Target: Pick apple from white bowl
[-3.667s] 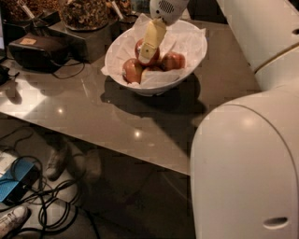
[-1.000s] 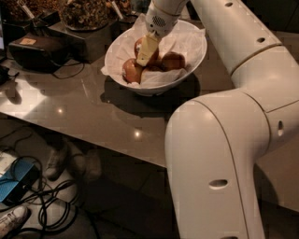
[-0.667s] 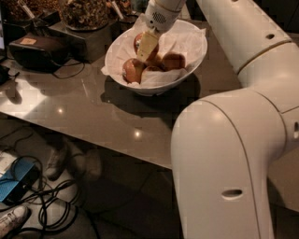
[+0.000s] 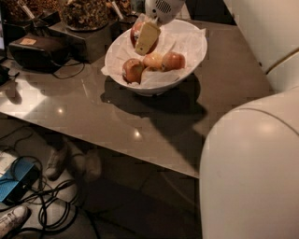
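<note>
The white bowl (image 4: 195, 55), lined with crinkled white paper, stands at the back of the grey table (image 4: 140, 121). My gripper (image 4: 144, 39) hangs over the bowl's left rear part and is shut on the deep-red apple (image 4: 136, 31), which it holds a little above the paper. A cream-coloured finger (image 4: 147, 37) covers the apple's front, so its sticker is hidden. Three smaller red-yellow apples (image 4: 154, 61) lie in the bowl below and in front of the gripper.
Dark containers of dried bits (image 4: 86, 13) stand at the back left, close to the bowl. A black device (image 4: 39, 50) with a cable sits at the left. My white body (image 4: 252, 172) fills the right. Cables (image 4: 32, 196) lie on the floor below the table's front edge.
The gripper was over the apples; now it has shut and shifted slightly back with the deep-red apple in it. The arm has shifted to the right.
</note>
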`<state>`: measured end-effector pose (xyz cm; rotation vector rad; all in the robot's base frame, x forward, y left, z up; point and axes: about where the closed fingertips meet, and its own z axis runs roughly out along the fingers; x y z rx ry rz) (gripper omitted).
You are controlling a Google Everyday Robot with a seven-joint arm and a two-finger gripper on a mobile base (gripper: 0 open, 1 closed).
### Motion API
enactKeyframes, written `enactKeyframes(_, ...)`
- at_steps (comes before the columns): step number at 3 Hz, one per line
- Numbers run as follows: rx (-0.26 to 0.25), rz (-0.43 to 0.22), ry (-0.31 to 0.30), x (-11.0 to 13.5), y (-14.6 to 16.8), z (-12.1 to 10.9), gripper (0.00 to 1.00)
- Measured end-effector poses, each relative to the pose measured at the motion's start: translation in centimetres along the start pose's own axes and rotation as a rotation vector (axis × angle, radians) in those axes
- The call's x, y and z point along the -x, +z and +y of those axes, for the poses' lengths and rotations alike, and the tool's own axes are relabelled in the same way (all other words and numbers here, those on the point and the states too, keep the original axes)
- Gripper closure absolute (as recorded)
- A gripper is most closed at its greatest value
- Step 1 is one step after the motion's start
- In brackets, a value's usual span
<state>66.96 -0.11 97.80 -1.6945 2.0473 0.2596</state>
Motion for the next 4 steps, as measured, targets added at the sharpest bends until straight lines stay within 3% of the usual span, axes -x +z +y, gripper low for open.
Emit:
enactKeyframes(3,0.03,0.012,-0.219,-0.3,-3.3,9.5,1.0)
enactKeyframes(4,0.037,0.017,-0.22,-0.3,-2.9,9.7,1.0)
